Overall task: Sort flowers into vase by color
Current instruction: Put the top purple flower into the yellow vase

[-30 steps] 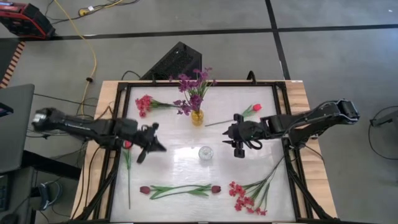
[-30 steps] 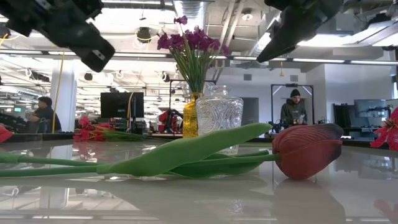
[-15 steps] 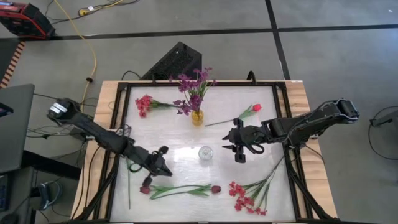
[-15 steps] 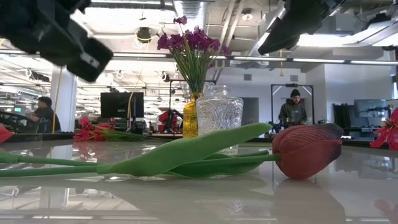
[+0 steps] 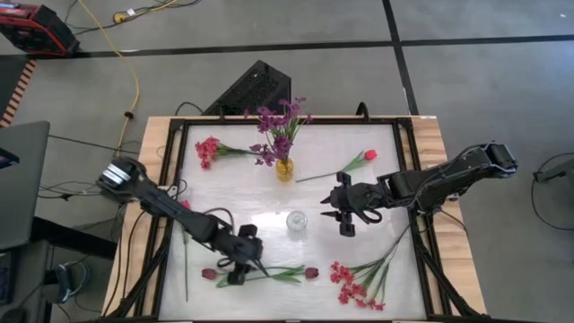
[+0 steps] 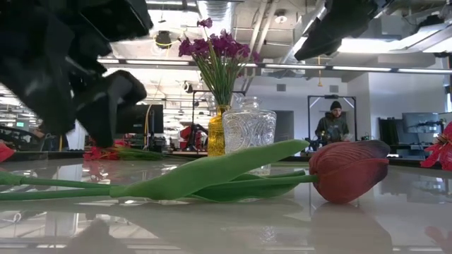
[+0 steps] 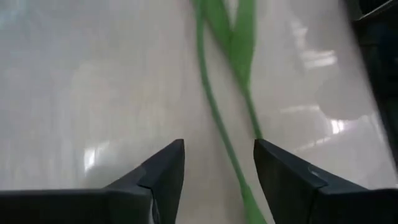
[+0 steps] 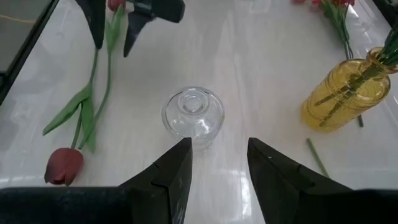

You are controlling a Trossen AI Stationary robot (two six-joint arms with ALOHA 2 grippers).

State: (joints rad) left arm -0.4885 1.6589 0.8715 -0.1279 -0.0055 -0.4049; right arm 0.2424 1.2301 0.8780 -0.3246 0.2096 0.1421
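- Down near the front edge of the table [image 5: 233, 215], my left gripper [image 5: 240, 269] hung over the pair of tulips lying flat there, its fingers [image 7: 163, 169] spread apart and empty.
- Between those fingers, in my left wrist view, ran a thin green stalk [image 7: 214, 118] with long leaves; I was touching none of it.
- One dark maroon bud [image 5: 208, 274] lay just beside my left gripper, and the other tulip bud [image 5: 311, 272] lay at the far end of the same leafy bundle.
- My right gripper [image 5: 342, 208] hovered near the middle of the table, fingers [image 8: 174, 171] parted and holding nothing.
- Ahead of it stood the clear glass vase [image 8: 193, 117], upright and with no flowers in it.
- Purple sprigs [image 5: 278, 130] already stood in the yellow vase [image 5: 284, 169] toward the back.
- A red-pink sprig [image 5: 207, 149] lay behind on my left side, well apart from both grippers.
- A single red tulip [image 5: 369, 155] lay near my right arm.
- A larger red-pink bunch [image 5: 354, 283] lay at the front on my right side.
- One more red bud [image 5: 184, 206] showed beside my left arm, its stalk running toward the front.
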